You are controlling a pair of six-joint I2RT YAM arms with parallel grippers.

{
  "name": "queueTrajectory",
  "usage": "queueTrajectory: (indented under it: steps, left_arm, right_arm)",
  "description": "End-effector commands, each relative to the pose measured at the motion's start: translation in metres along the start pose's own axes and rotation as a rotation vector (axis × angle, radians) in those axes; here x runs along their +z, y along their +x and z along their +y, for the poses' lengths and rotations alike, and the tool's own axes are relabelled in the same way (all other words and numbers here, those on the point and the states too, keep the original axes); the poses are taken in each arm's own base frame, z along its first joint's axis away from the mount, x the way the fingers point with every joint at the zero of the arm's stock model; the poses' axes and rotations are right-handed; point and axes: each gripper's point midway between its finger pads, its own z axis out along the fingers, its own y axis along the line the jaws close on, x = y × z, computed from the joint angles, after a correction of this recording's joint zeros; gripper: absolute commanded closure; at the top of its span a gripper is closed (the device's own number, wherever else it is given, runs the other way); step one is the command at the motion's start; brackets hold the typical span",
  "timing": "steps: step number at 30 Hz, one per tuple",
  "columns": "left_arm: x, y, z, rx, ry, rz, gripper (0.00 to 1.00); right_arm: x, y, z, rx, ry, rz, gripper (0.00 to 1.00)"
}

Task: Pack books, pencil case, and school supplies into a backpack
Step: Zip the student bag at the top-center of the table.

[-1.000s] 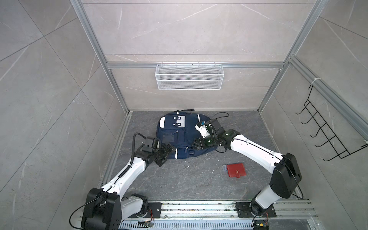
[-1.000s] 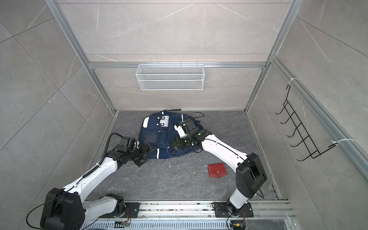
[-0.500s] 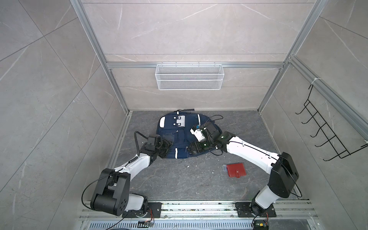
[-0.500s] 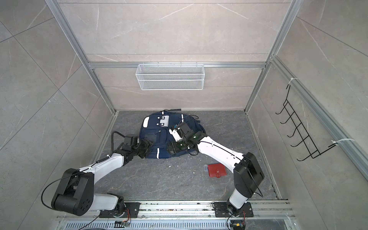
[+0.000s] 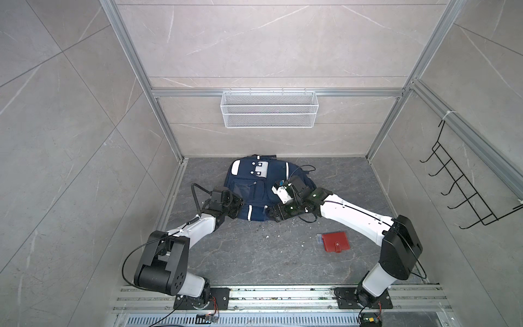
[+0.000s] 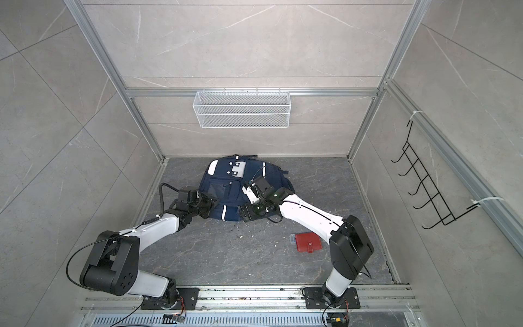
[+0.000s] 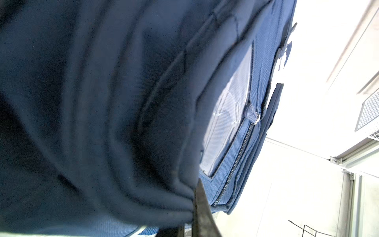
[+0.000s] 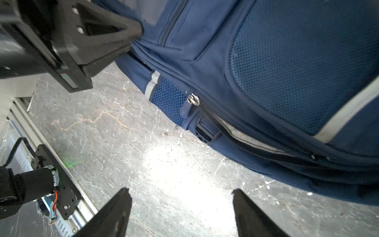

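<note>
Backpack (image 5: 254, 195) lay flat at the rear of the grey surface (image 5: 254, 254), front pockets up, top end toward the back wall; seen in both top views (image 6: 226, 192).

Left claw (image 5: 236, 209) was clamped tight on the backpack's near left edge. In the left wrist view navy fabric bunched against one dark finger (image 7: 202, 209). The right wrist view showed the same claw (image 8: 131, 39) biting the fabric edge.

Right claw (image 5: 276, 215) sat low at the backpack's near right edge, jaws spread wide, holding nothing. In its own wrist view (image 8: 180, 192) only bare surface lay between the two fingers. A zipper pull (image 8: 192, 100) hung at the backpack's side, apart from the fingers; the zipper beside it gaped partly open.

Red case (image 5: 336, 241) lay flat on the surface, well apart from the backpack and nearer the right arm's base. Clear bluish piece (image 5: 319, 239) was just beside its edge.

Wire basket (image 5: 268, 113) hung on the back wall and a hook rack (image 5: 458, 192) on the side wall.
</note>
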Motion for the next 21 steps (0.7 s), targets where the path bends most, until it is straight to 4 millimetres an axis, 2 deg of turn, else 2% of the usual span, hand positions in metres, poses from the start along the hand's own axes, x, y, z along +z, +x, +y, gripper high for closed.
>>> queueTrajectory:
  steps: [1, 5, 8, 10, 21]
  left_arm:
    - [-0.005, 0.02, -0.039, 0.077, 0.098, 0.065, 1.0]
    - [-0.012, 0.038, -0.062, 0.135, 0.126, 0.115, 1.0]
    - [-0.019, 0.04, -0.079, 0.18, 0.145, 0.123, 1.0]
    - [-0.02, 0.041, -0.088, 0.189, 0.163, 0.13, 1.0]
    - [-0.028, 0.053, -0.111, 0.232, 0.218, 0.16, 1.0]
  right_arm:
    - [0.011, 0.004, -0.001, -0.01, 0.004, 0.052, 0.22]
    - [0.02, -0.003, 0.001, -0.011, -0.002, 0.057, 0.25]
    - [0.025, -0.011, 0.003, -0.011, -0.009, 0.054, 0.4]
    - [0.029, -0.014, 0.002, -0.006, -0.004, 0.061, 0.44]
    - [0.045, -0.019, -0.032, 0.064, 0.179, 0.128, 0.54]
